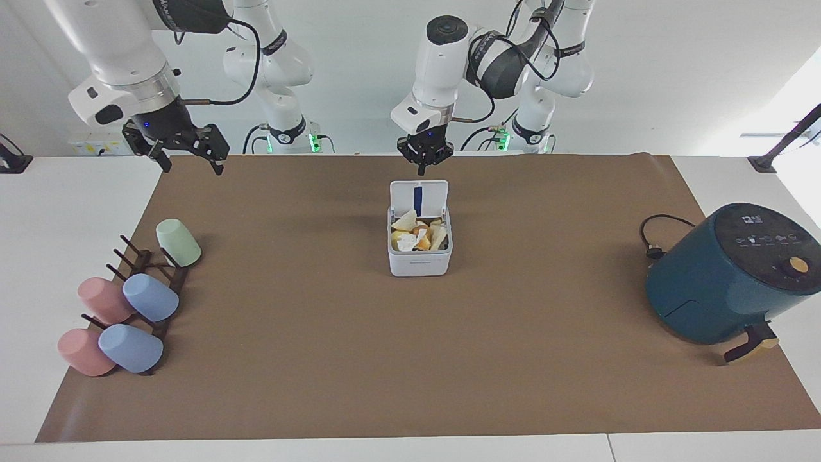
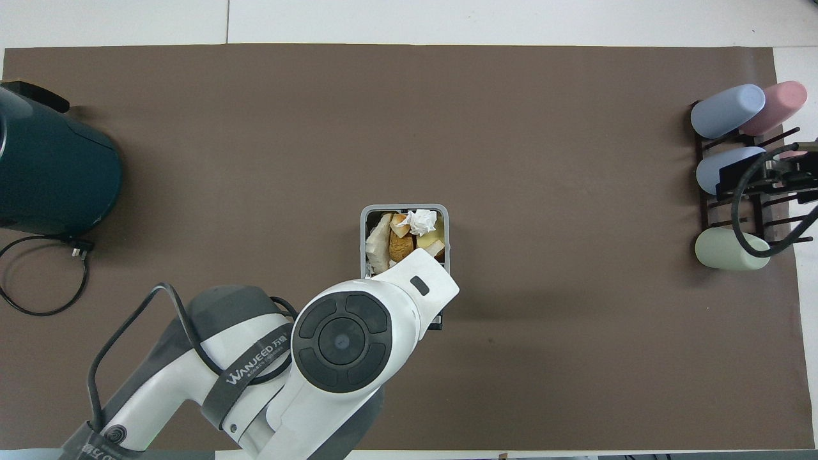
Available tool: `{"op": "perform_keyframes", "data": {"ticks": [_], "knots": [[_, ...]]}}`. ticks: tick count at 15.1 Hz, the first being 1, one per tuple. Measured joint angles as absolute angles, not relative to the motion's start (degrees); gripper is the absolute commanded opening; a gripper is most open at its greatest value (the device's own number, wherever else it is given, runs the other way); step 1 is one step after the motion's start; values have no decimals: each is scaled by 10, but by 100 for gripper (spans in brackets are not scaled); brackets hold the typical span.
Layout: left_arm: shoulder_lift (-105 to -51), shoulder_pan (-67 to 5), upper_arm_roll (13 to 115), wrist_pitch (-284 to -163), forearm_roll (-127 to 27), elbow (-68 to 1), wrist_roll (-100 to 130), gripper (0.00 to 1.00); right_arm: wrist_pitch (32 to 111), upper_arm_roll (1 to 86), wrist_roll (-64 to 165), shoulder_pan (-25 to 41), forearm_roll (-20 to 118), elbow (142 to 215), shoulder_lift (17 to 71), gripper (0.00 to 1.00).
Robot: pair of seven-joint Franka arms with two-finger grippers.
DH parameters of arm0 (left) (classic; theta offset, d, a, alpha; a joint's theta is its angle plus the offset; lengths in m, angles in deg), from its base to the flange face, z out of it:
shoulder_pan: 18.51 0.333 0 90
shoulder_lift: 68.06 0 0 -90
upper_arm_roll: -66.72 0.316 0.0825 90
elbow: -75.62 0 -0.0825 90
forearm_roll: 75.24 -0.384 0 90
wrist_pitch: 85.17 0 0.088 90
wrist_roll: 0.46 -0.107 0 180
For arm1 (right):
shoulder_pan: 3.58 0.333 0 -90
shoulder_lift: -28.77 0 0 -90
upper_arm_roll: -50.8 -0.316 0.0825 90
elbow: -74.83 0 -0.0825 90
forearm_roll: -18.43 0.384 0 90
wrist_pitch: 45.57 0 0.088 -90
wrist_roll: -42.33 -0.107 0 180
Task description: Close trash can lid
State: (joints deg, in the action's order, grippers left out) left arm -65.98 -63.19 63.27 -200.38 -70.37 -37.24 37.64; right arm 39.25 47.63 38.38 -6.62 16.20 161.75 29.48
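Observation:
The white trash can [image 1: 420, 262] stands in the middle of the brown mat, full of bread scraps and crumpled paper. Its lid [image 1: 431, 191] stands upright and open on the side nearer the robots, with the blue strip on its underside showing. My left gripper [image 1: 422, 164] hangs just above the lid's top edge, apart from it. In the overhead view the left arm's wrist covers the lid and the nearer part of the trash can [image 2: 364, 225]. My right gripper [image 1: 190, 160] waits, open and empty, over the mat's corner at the right arm's end.
A teal air fryer [image 1: 725, 276] with a black cord [image 1: 653, 239] stands at the left arm's end. A dark rack [image 1: 168, 292] with several pastel cups lies at the right arm's end. The right gripper [image 2: 763, 174] shows over that rack from above.

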Motion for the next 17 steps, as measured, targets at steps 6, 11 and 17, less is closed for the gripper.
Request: {"op": "perform_keyframes", "data": {"ticks": [6,11,17], "knots": [[-661,-626,642,-2039,-702,-372,378,0,393,476,384,-66,162,1617,295,100],[-683,-606,646,-2063,-692,-356,381,0,393,476,384,-66,162,1617,295,100],[-725,-583,647,-2092,-685,-334,381,0,393,476,384,-66,162,1617,295,100]]}}
